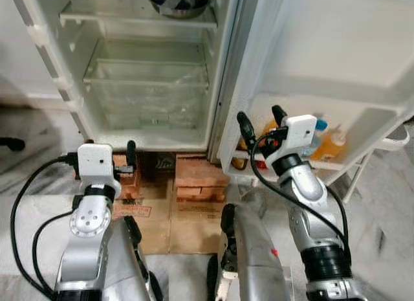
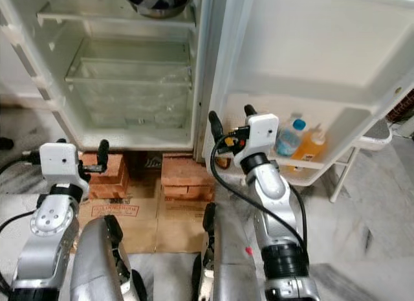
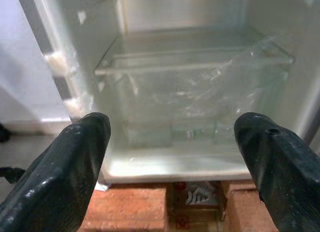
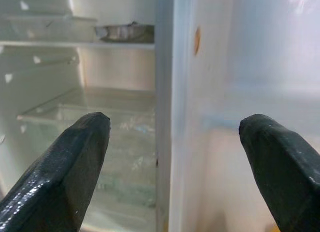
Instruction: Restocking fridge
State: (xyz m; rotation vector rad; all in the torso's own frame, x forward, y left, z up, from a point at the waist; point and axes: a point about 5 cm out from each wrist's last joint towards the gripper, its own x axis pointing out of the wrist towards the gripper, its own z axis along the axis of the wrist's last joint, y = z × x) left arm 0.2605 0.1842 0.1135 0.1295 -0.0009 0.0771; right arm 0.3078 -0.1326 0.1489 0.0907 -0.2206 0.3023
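Facing the open fridge [image 1: 77, 81], we hold our left gripper [image 3: 172, 157] low before its clear drawer [image 1: 145, 87], fingers apart. Our right gripper [image 1: 262, 123], fingers also apart and empty, hangs by the fridge door shelf [image 1: 336, 164], where bottles [image 1: 330, 145] stand.

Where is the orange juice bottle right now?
The orange bottle stands in the bottom shelf of the open fridge door, on the robot's right, just beside a blue-capped bottle and behind the right gripper.
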